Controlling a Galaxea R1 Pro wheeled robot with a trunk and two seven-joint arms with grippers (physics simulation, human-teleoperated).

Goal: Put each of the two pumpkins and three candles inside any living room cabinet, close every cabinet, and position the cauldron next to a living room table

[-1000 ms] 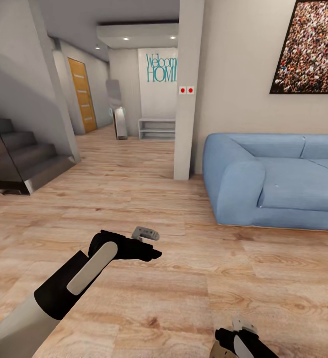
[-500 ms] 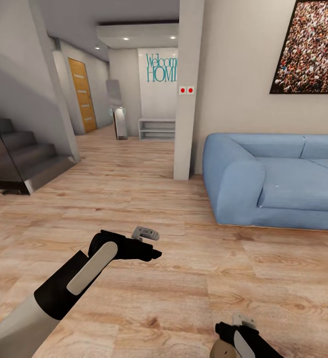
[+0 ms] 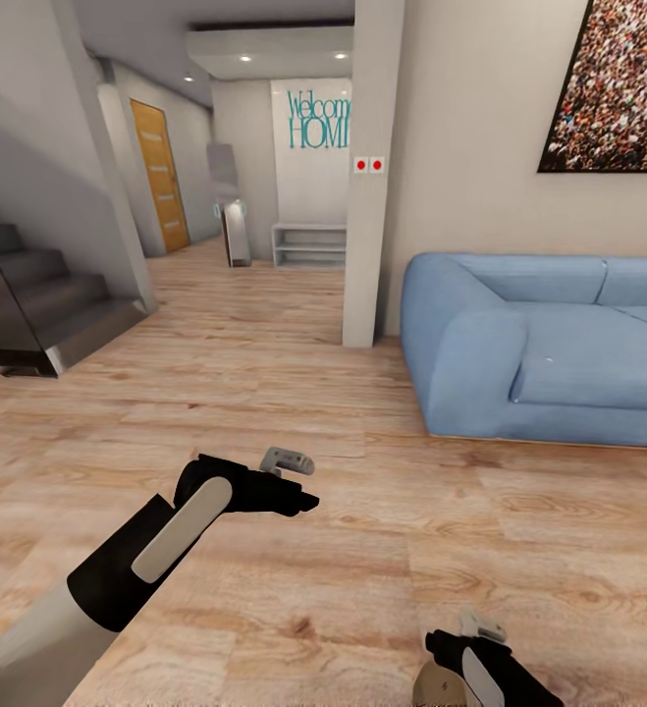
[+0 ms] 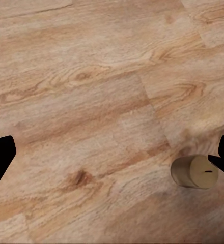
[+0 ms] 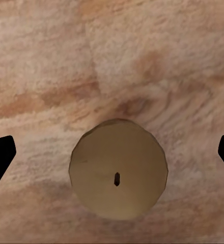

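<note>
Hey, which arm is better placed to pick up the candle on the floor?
Right. The right gripper hangs directly above the candle, its fingers wide open on either side in the right wrist view. The left gripper is off to one side, over bare floor.

The left arm is reaching out over the light plank floor (image 3: 294, 609), its pincer (image 3: 294, 462) hanging above the boards. The right pincer (image 3: 480, 628) is sitting low beside a beige candle (image 3: 439, 685). A blue sofa (image 3: 549, 353) is standing by the wall, with dark stairs (image 3: 38, 304) opposite.
</note>
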